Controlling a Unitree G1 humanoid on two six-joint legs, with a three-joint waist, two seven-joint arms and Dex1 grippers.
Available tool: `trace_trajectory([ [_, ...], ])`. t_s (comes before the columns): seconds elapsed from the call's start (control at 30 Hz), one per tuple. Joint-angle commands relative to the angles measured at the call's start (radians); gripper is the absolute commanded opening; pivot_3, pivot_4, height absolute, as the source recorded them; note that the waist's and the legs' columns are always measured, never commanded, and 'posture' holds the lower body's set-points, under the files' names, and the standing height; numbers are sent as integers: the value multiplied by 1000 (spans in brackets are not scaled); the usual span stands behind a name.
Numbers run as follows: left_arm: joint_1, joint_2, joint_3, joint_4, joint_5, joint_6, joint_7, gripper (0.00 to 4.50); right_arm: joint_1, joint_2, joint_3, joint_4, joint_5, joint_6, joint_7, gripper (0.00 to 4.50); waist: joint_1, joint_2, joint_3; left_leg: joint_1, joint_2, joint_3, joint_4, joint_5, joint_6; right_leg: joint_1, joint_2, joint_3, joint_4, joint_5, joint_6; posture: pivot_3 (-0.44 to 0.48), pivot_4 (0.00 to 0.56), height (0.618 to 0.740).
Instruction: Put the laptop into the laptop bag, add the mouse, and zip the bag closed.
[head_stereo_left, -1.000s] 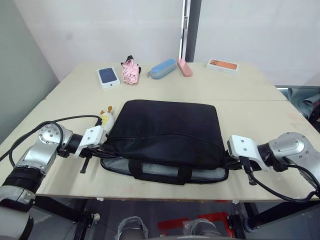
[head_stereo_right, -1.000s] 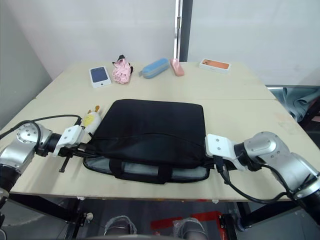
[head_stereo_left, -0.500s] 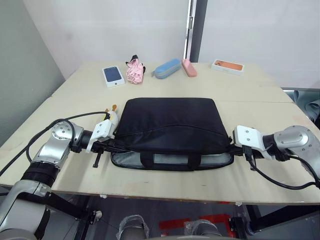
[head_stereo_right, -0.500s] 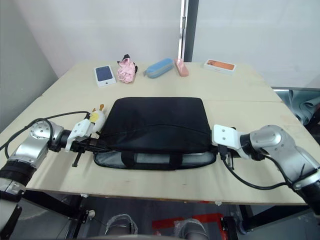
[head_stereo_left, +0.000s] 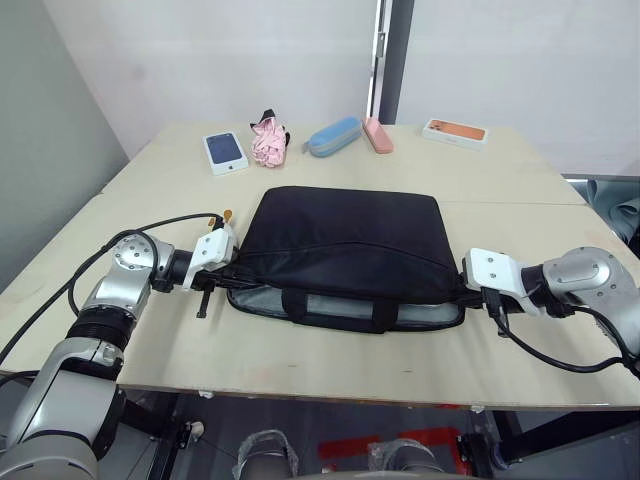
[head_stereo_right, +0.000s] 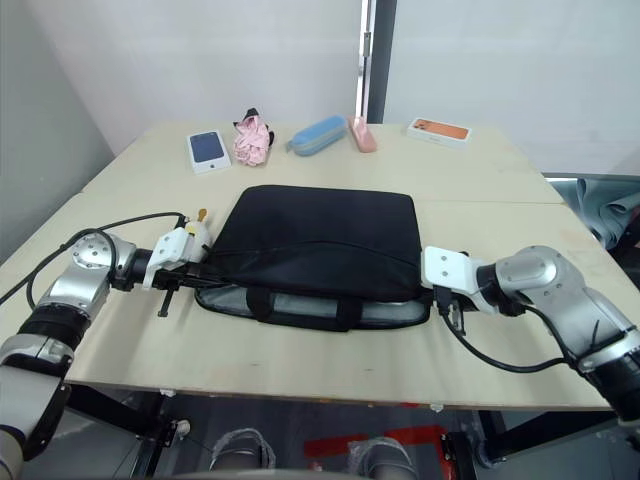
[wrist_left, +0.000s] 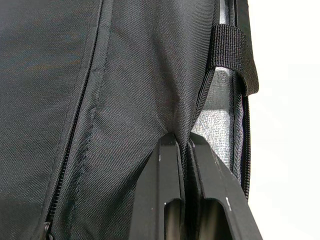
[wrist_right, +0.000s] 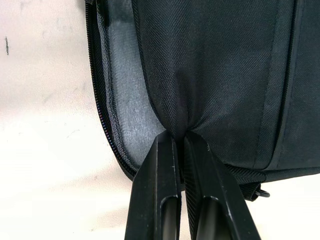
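Grippers pinch the laptop bag (head_stereo_left: 345, 245) at either end: left gripper (wrist_left: 182, 142) and right gripper (wrist_right: 179, 136) clamp its top flap, holding the unzipped mouth open.

One black laptop bag (head_stereo_left: 345, 245), two boxed phones (head_stereo_left: 226, 152) (one dark-faced, one orange (head_stereo_left: 455, 132)), one pink crumpled bundle (head_stereo_left: 267, 143), one blue pouch (head_stereo_left: 333, 137), one pink case (head_stereo_left: 376, 135), two grippers, left (wrist_left: 186, 150) and right (wrist_right: 176, 137)
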Motion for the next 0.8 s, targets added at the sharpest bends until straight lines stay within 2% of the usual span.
trace_trajectory([
  [0.03,7,35,53,0,-20,84,-14,700,9,-25,-50,3,27,79,21,757,0,0,0,0,0,0,0,0,0,0,0,0,0,0,0,0,150,740],
  [0.07,5,43,59,-6,-28,119,-22,892,14,-30,-62,-9,54,108,37,943,0,0,0,0,0,0,0,0,0,0,0,0,0,0,0,0,150,740],
  [0.23,9,94,90,-62,-59,202,-61,2716,40,-64,-146,-52,163,200,94,2666,1,0,1,-1,0,0,-2,0,0,-1,0,0,-2,0,0,0,150,740],
  [0.3,26,152,79,-133,-118,296,-65,3454,50,-77,-197,-59,211,238,112,3405,1,0,1,-2,0,0,-2,0,0,-1,0,0,-3,0,0,0,150,740],
  [0.33,41,196,65,-185,-169,358,-65,3712,61,-83,-227,-60,237,252,126,3654,1,0,1,-2,0,0,-3,0,0,-2,0,0,-3,0,0,0,150,740],
  [0.4,64,272,53,-274,-271,485,-65,4485,77,-92,-289,-60,301,297,149,4431,-1,0,1,-6,1,1,-3,0,0,-6,1,0,-4,0,0,0,150,740],
  [0.53,105,401,67,-399,-470,689,-65,4500,96,-96,-421,-81,451,413,184,4475,2,0,1,-14,1,0,-3,0,0,-13,1,-1,-4,0,0,0,150,740],
  [0.6,129,443,109,-445,-575,770,-65,4500,106,-87,-482,-102,520,463,185,4475,3,0,2,-14,1,0,-3,0,0,-13,1,-1,-4,0,0,0,150,740],
  [0.77,162,489,236,-532,-746,916,-65,4500,193,-61,-592,-202,639,544,167,4475,8,0,2,-14,1,0,-3,0,0,-12,1,-2,-4,0,-1,0,150,740],
  [0.8,174,494,279,-565,-777,933,-65,4500,221,-44,-601,-235,655,557,146,4233,8,0,2,-13,1,0,-3,0,0,-12,1,-2,-5,0,0,0,150,740],
])
